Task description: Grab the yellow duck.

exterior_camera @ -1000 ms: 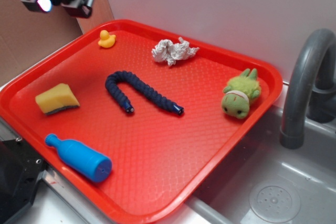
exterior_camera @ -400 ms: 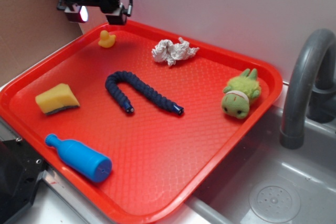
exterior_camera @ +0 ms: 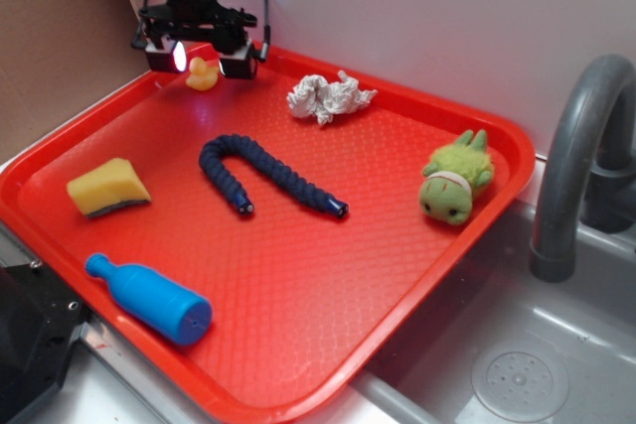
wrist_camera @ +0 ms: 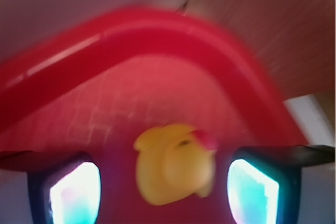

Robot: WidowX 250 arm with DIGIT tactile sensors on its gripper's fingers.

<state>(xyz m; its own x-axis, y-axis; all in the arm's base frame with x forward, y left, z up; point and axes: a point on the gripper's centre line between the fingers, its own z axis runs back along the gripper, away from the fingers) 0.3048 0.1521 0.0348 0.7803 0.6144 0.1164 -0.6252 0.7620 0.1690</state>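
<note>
Gripper (exterior_camera: 203,59) spread wide, one finger on each side of the yellow duck (exterior_camera: 202,73), not touching it. Duck in the far corner of the red tray (exterior_camera: 298,325), partly hidden behind the fingers in the outside view. Blurry but whole in the wrist view (wrist_camera: 176,163), between two glowing fingertips (wrist_camera: 73,195). Sponge (exterior_camera: 107,187), blue bottle (exterior_camera: 149,297) and rope (exterior_camera: 263,174) seen only from outside.

Your gripper (exterior_camera: 203,59) hangs with jaws spread either side of the yellow duck (exterior_camera: 202,73), bare red tray (exterior_camera: 328,275) between them. The tray's raised rim stands close behind; crumpled paper (exterior_camera: 328,97) lies well apart to the side.
</note>
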